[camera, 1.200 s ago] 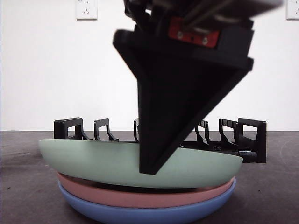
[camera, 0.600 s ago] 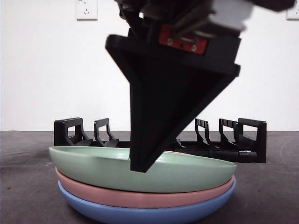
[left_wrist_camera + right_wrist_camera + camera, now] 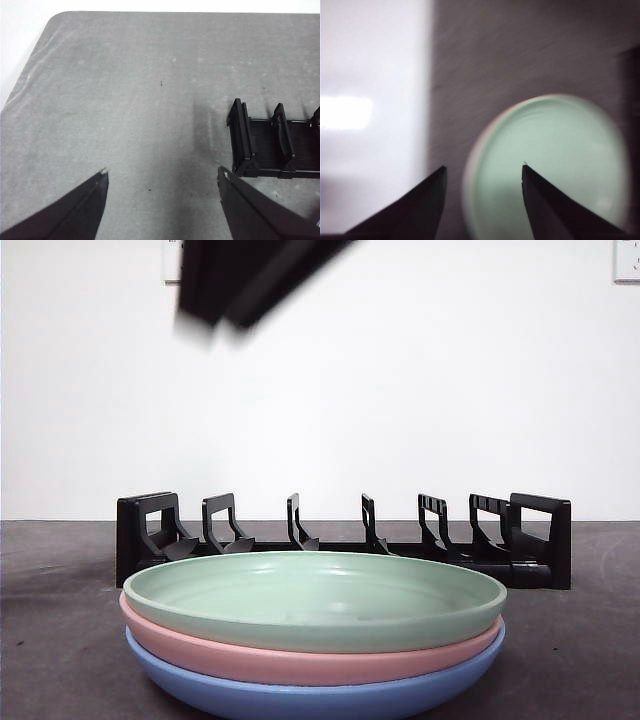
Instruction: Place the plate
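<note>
Plates sit stacked, green plate point(image 3: 315, 600) atop pink plate point(image 3: 300, 662) and blue plate point(image 3: 310, 698), rack point(image 3: 340, 538) holding 0, while both the right gripper point(image 3: 484, 172) and left gripper point(image 3: 162, 177) hang released, grasping nothing.

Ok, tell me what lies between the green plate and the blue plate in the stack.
The pink plate alone: the front view shows it sandwiched between the green plate on top and the blue plate at the bottom.

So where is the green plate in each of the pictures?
Front view: the green plate is low in the middle, on top of the pink plate and blue plate.
Left wrist view: not in it.
Right wrist view: it lies blurry, beyond the right gripper.
Shared landmark: the black rack, also in the left wrist view.
</note>
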Controlling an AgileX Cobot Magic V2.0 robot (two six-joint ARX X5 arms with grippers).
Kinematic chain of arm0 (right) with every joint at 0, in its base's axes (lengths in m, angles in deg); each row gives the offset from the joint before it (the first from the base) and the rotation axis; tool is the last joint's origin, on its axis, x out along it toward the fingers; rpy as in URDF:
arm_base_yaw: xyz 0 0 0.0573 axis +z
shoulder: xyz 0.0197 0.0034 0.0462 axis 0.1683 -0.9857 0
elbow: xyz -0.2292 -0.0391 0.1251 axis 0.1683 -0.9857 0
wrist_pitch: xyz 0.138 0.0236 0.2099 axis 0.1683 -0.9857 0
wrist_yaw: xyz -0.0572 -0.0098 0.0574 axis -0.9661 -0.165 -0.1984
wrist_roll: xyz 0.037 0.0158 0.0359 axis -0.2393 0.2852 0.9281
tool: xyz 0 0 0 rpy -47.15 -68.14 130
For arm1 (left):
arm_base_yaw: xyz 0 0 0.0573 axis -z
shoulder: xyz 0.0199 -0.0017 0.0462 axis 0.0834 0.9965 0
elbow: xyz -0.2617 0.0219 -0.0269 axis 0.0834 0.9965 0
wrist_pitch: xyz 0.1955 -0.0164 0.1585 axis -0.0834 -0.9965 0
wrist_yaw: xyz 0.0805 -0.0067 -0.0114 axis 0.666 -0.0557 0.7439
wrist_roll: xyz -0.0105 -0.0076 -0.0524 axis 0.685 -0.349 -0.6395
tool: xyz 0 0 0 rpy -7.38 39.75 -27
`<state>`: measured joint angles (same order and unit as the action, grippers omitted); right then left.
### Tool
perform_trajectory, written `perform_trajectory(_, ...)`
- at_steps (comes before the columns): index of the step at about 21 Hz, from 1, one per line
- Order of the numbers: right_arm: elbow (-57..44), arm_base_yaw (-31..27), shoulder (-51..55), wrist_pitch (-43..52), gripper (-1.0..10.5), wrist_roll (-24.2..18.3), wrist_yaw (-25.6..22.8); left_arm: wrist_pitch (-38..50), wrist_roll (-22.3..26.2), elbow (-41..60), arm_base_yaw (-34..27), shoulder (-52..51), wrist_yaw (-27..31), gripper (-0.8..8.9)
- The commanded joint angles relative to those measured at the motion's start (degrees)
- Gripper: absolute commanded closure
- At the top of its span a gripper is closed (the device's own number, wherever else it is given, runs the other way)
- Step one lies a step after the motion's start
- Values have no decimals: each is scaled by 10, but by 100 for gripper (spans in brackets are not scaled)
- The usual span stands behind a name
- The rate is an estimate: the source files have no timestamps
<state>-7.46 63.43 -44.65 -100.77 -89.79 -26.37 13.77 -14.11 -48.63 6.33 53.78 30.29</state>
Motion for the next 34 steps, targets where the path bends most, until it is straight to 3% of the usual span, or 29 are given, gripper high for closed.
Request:
perform_trajectory(1, 11, -71, 39, 11, 705, 9, -14, 14, 4, -10, 3, 2, -2, 473)
perform_trajectory(3, 11, -172, 76, 19, 705, 9, -6, 26, 3, -10, 5, 2, -33, 473)
perform_trajectory(9, 11, -493, 128, 54, 705, -7, 115, 58, 2, -10, 5, 4, -136, 473)
perform_trajectory(13, 11, -607, 127, 96, 702, 0, 126, 66, 0, -10, 5, 9, -158, 471)
perform_trajectory(16, 12, -628, 128, 85, 702, 7, 127, 64, -7, -10, 5, 7, -160, 479)
perform_trajectory(17, 12, -628, 128, 88, 928, 8, 125, 67, -7, -10, 5, 7, -160, 598)
perform_trajectory(18, 12, -628, 128, 89, 916, 8, 125, 65, -3, -10, 5, 7, -160, 784)
perform_trajectory(19, 12, -628, 128, 94, 929, 8, 126, 71, 0, -10, 5, 7, -160, 805)
perform_trajectory(30, 12, -628, 131, 131, 929, 8, 136, 66, 2, -10, 4, 6, -159, 806)
perform_trajectory(31, 12, -628, 131, 133, 929, 8, 136, 74, 33, -5, 2, 5, -155, 806)
perform_trajectory(32, 12, -628, 131, 133, 929, 8, 136, 100, 48, 17, -1, -6, -153, 806)
perform_trajectory(34, 12, -628, 131, 133, 929, 8, 136, 247, 63, 127, -15, -56, -153, 806)
